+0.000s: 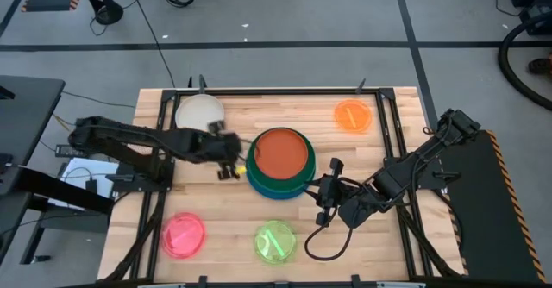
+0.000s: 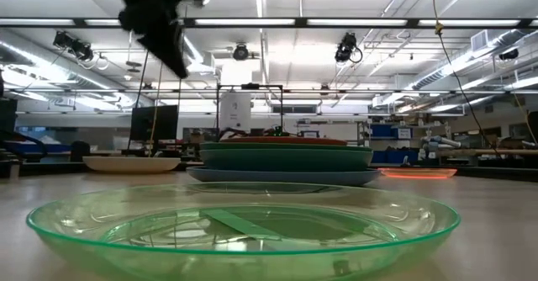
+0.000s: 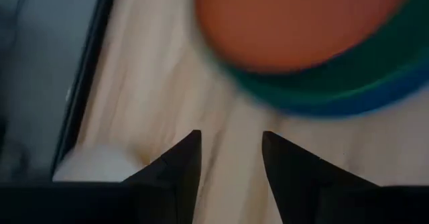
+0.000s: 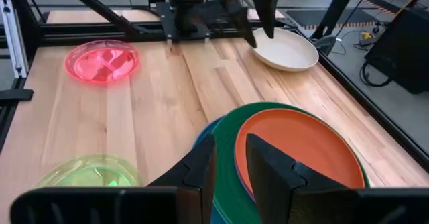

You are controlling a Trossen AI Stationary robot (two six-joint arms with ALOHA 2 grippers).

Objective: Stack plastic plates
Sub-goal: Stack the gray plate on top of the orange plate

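A stack of plates (image 1: 278, 164) stands mid-table: a rust-orange plate (image 3: 295, 23) on top, dark green and teal under it, blue at the bottom (image 2: 282, 177). No purple plate shows. Lying singly are the cream plate (image 1: 200, 113), translucent orange plate (image 1: 352, 115), pink plate (image 1: 184, 234) and lime plate (image 1: 275, 241). My left gripper (image 1: 226, 164) hovers open just left of the stack, above the table (image 3: 231, 163). My right gripper (image 1: 326, 195) is at the stack's near-right rim, its fingers (image 4: 231, 160) a narrow gap apart over the rim; I cannot tell whether they touch it.
A black frame (image 1: 259, 90) runs round the wooden table, with rails down the left and right sides. The lime plate (image 2: 244, 226) lies close to the near edge. Bare wood lies between the stack and the pink plate (image 4: 102, 60).
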